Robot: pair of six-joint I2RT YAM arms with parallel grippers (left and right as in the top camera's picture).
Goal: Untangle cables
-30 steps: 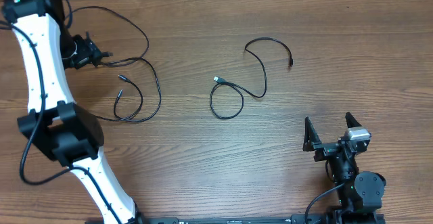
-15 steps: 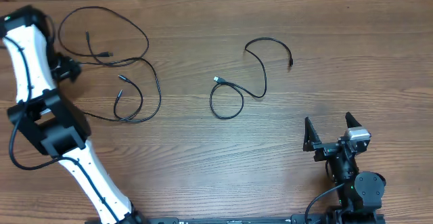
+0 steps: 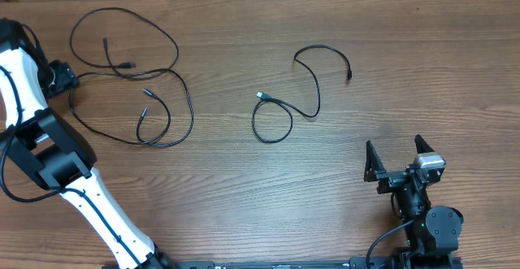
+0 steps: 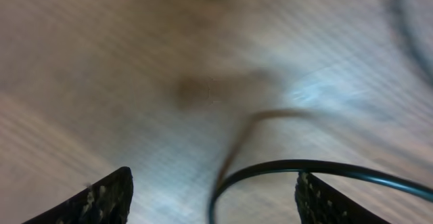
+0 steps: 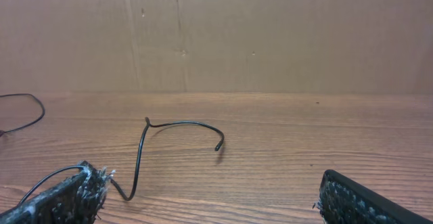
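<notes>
Thin black cables lie on the wooden table. A loose tangle of loops [image 3: 154, 82] is at the upper left, with small plugs showing inside it. A separate cable [image 3: 284, 106] with one loop and an S-curve lies mid-table and also shows in the right wrist view [image 5: 139, 160]. My left gripper [image 3: 58, 78] is at the far left edge, beside the tangle's left strand. In the blurred left wrist view its fingers [image 4: 213, 193] are wide apart with a black cable [image 4: 284, 164] curving between them, not pinched. My right gripper [image 3: 398, 157] [image 5: 213, 197] is open and empty at the lower right.
The white left arm [image 3: 32, 139] runs along the table's left side down to its base. A cardboard wall [image 5: 216, 34] stands behind the table's far edge. The right arm's base [image 3: 426, 224] is at the bottom right.
My left gripper has moved left, away from the tangle's top, and the big upper-left loop now lies spread on the table. A strand now trails left toward the gripper. The right arm has not moved.
</notes>
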